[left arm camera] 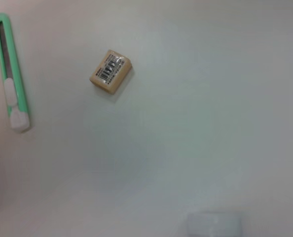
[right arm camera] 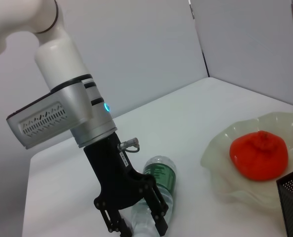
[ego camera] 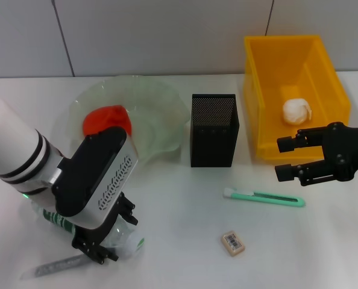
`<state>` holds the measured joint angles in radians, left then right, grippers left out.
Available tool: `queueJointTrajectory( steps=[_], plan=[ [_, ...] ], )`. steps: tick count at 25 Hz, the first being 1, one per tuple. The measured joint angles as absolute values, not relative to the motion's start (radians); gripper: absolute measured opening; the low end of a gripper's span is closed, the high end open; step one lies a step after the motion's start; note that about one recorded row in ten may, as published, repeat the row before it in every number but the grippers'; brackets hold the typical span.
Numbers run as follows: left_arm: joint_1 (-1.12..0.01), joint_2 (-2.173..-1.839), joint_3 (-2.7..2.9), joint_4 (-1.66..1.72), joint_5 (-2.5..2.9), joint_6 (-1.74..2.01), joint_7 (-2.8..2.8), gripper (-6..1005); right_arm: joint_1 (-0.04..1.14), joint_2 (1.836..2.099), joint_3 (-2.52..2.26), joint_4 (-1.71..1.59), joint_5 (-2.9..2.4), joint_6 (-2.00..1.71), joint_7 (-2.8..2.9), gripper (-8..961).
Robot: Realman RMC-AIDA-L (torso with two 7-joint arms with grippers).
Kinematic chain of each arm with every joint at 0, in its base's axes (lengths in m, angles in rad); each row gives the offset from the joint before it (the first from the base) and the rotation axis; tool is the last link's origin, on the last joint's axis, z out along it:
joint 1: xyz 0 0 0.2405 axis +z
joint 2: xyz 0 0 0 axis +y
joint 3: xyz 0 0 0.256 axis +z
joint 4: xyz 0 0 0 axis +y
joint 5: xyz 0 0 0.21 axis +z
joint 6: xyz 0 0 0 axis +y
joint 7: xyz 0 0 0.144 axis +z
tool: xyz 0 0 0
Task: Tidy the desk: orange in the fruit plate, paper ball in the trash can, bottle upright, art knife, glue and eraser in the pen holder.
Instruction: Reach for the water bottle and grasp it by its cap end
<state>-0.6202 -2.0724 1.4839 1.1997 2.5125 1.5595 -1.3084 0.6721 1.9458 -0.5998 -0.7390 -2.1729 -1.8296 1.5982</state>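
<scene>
From the head view I see my left gripper (ego camera: 109,241) low at the near left of the white desk (ego camera: 179,241), its black fingers clasped around a clear plastic bottle (ego camera: 116,238) that lies on its side, green label showing. A grey glue stick (ego camera: 55,266) lies just beside it, nearer the desk edge. Behind sits the wavy translucent fruit plate (ego camera: 161,114) with the orange (ego camera: 106,120) in it, more red than orange. The black mesh pen holder (ego camera: 214,129) stands mid-desk; the yellow plastic trash can (ego camera: 269,66) on the right holds the crumpled white paper ball (ego camera: 296,111). My right gripper (ego camera: 281,158) hovers just in front of the bin, fingers spread and empty. The mint-green art knife (ego camera: 266,197) and the tan eraser (ego camera: 233,242) lie flat on the desk between the arms.

Left wrist view: smooth white desk, the blocky eraser (left arm camera: 110,71) with a barcode label, the slim art knife (left arm camera: 11,79) off to one side.

Right wrist view: the left gripper (right arm camera: 131,217) clamped on the ribbed bottle (right arm camera: 156,192); the dimpled orange (right arm camera: 259,154) sits in the scalloped plate (right arm camera: 220,148).
</scene>
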Motion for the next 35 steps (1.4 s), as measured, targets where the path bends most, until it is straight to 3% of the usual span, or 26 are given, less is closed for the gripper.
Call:
queueJointTrajectory(
  steps=[15,22,35],
  plan=[
    [-0.630,-2.079,1.577,1.221,2.512,1.522,-1.376,691,0.682,1.938,-0.607,-0.749,-2.176,-1.832,1.595,774],
    [-0.630,-2.079,1.581,1.223,2.512,1.510,-1.390,543,0.683,1.937,-0.610,-0.755,-2.178,-1.833,1.589,774],
    [-0.631,-2.078,1.607,1.223,2.516,1.476,-1.402,505,0.690,1.937,-0.612,-0.763,-2.180,-1.842,1.587,774]
  ],
)
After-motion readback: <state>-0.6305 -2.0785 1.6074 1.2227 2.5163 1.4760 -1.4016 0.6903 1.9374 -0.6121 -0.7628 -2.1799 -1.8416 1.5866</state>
